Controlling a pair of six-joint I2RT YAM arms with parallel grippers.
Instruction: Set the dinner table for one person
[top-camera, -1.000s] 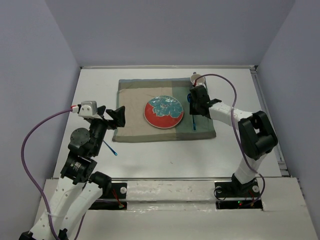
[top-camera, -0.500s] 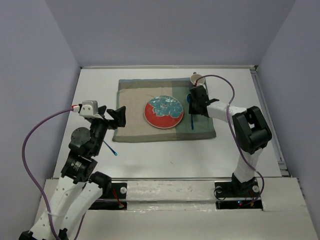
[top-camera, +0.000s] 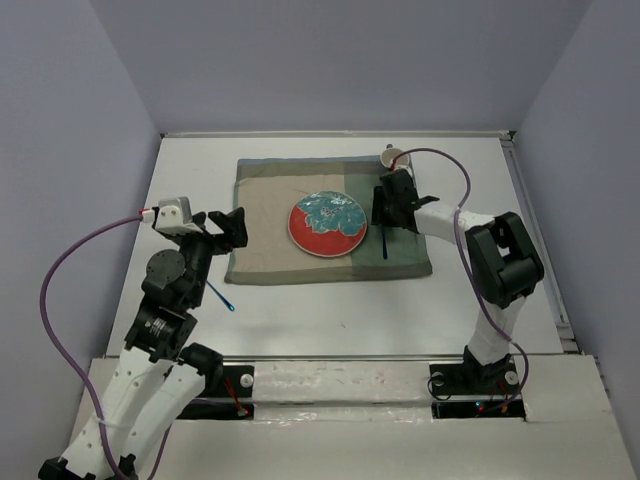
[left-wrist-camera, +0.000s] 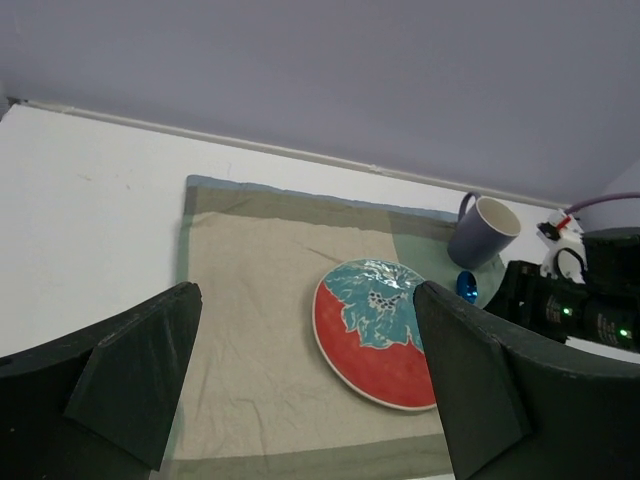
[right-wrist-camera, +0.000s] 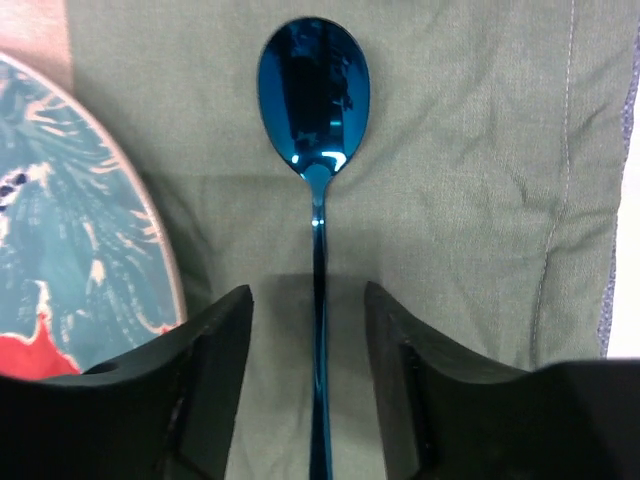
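The table (top-camera: 300, 310) was a smooth, matt white surface, and the walls (top-camera: 90, 120) were matt too. The placemat (right-wrist-camera: 480, 200) was woven cloth, dull and softly creased, with a stitched seam down one side. The spoon (right-wrist-camera: 314, 90) was polished blue metal, mirror-bright in the bowl. The plate (left-wrist-camera: 375, 335) looked like glazed ceramic, with a faint sheen over its red and teal. The mug (left-wrist-camera: 480, 232) was smooth, with only a low shine. The right gripper (right-wrist-camera: 308, 330) and left gripper (left-wrist-camera: 305, 385) looked like matt black plastic.

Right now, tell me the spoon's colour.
The spoon is a shiny metallic blue, clearest in the right wrist view.
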